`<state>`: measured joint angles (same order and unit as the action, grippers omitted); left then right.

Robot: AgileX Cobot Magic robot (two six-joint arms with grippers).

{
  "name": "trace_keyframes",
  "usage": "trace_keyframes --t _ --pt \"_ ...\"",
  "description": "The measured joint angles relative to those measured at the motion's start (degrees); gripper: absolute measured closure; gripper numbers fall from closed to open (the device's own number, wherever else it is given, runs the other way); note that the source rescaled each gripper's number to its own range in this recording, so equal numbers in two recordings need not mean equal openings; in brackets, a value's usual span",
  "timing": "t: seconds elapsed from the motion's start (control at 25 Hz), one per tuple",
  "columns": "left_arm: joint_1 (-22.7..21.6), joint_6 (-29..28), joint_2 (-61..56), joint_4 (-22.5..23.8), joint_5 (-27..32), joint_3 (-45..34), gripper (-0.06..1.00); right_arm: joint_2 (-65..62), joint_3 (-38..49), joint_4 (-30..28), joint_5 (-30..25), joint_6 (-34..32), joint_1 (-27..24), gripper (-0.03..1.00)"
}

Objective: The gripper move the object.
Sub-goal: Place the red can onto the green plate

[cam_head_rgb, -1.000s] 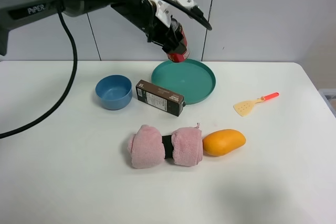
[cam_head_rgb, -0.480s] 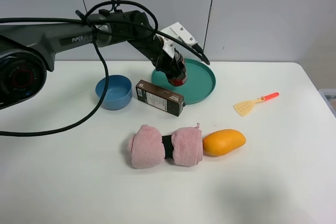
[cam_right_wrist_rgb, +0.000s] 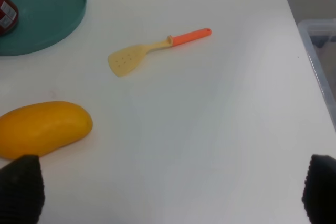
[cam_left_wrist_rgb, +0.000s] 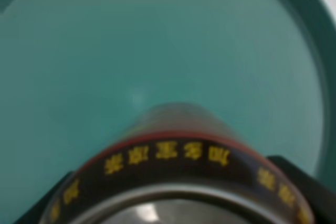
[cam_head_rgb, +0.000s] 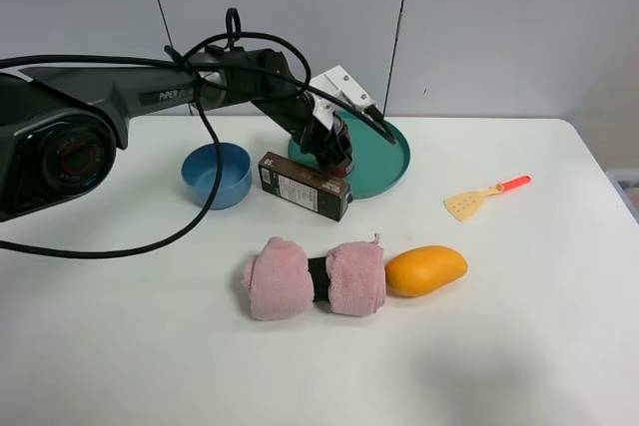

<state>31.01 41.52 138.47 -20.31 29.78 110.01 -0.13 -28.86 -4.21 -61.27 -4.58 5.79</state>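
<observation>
The red can (cam_head_rgb: 342,154) with gold markings is held in my left gripper (cam_head_rgb: 333,143), which is shut on it, low over the left part of the teal plate (cam_head_rgb: 379,157). In the left wrist view the can (cam_left_wrist_rgb: 173,156) fills the lower part, dark fingers (cam_left_wrist_rgb: 296,179) flank it and the plate (cam_left_wrist_rgb: 157,51) lies close behind. The right wrist view shows the can (cam_right_wrist_rgb: 5,14) on the plate (cam_right_wrist_rgb: 47,19). My right gripper (cam_right_wrist_rgb: 170,192) is open and empty above the table, out of the exterior view.
A dark brown box (cam_head_rgb: 305,186) lies just in front of the plate, and a blue bowl (cam_head_rgb: 216,174) to its left. A pink rolled towel (cam_head_rgb: 315,277) and a mango (cam_head_rgb: 425,269) lie nearer. A yellow spatula (cam_head_rgb: 484,197) lies right. A plastic bin (cam_right_wrist_rgb: 320,51) stands off the table's right edge.
My left gripper has come down with the can from above the plate's far rim to low over the plate's left part.
</observation>
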Motion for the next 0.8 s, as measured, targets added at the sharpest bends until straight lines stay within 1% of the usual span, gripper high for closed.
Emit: trace_keyframes --t 0.44,0.48,0.52,0.56,0.6,0.64,0.72,0.8 --pt "0.71 0.01 0.17 -0.12 -0.73 0.12 0.91 0.00 0.00 0.00 0.00 0.00 0.00 -0.03" --pt "0.91 0.01 0.24 -0.18 -0.98 0.12 0.89 0.00 0.00 0.00 0.00 0.00 0.00 -0.03" --pt "1.06 0.01 0.24 -0.47 -1.36 0.12 0.81 0.00 0.00 0.00 0.00 0.00 0.00 -0.03" --pt "1.21 0.01 0.24 -1.01 -1.76 0.12 0.69 0.00 0.00 0.00 0.00 0.00 0.00 -0.03" --pt "1.34 0.01 0.24 -1.45 -2.19 0.18 0.59 0.00 0.00 0.00 0.00 0.00 0.00 -0.03" --pt "1.34 0.01 0.24 -1.72 -2.53 0.24 0.51 0.00 0.00 0.00 0.00 0.00 0.00 -0.03" --pt "1.39 -0.44 0.24 -1.91 -2.64 0.24 0.46 0.00 0.00 0.00 0.00 0.00 0.00 -0.03" --pt "1.39 -0.47 0.24 -1.91 -2.64 0.24 0.44 0.00 0.00 0.00 0.00 0.00 0.00 -0.03"
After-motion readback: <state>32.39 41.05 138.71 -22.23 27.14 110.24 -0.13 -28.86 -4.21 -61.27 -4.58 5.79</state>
